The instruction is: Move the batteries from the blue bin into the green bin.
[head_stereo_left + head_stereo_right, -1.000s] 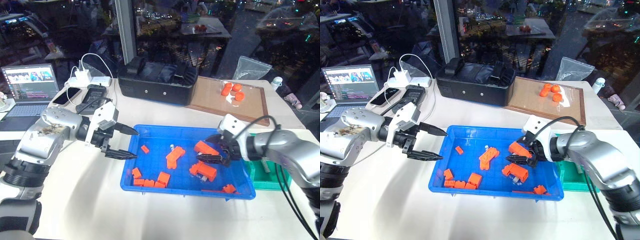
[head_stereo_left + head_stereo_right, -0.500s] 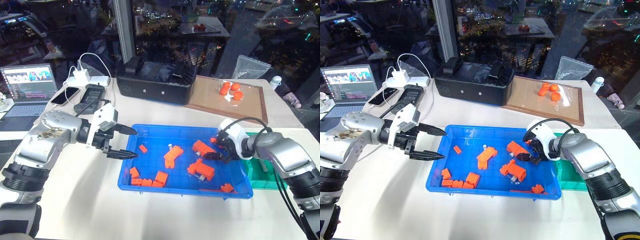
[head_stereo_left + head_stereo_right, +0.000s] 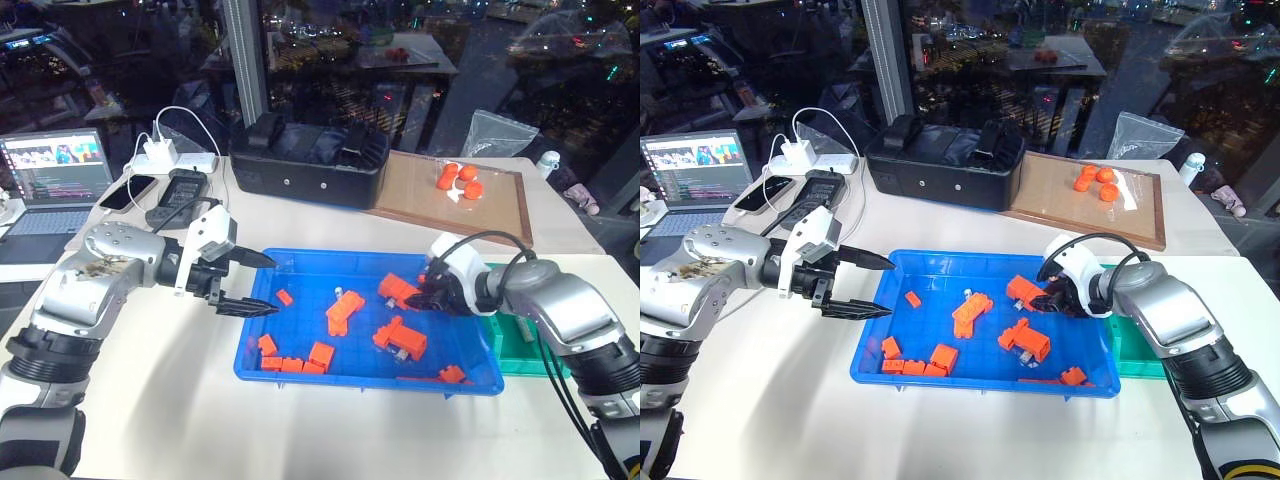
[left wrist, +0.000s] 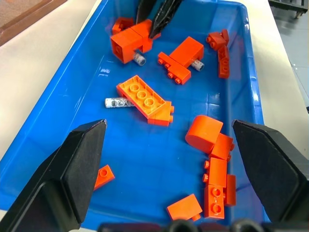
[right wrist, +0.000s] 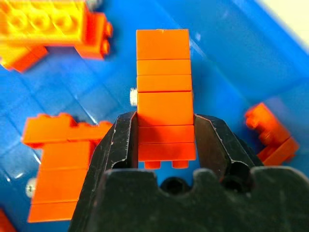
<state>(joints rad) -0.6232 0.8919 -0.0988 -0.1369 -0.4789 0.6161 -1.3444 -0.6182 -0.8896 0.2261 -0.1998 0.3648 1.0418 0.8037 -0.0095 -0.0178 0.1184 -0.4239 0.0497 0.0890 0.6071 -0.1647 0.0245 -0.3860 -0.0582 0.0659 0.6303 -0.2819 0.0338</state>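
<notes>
right gripper (image 5: 165,140) pinches an orange brick (image 5: 164,92) between its jaws, battery (image 5: 133,96) just beside; next release, regrip battery. left gripper (image 3: 258,284) jaws spread

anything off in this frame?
Yes. The right end effector is shut on an orange brick stack in the blue bin, not on a battery; one lies loose nearby beside a brick.

Silver-grey arm shells, white wrist blocks, black pointed fingers (image 3: 256,259), black cable looping over right forearm.
</notes>
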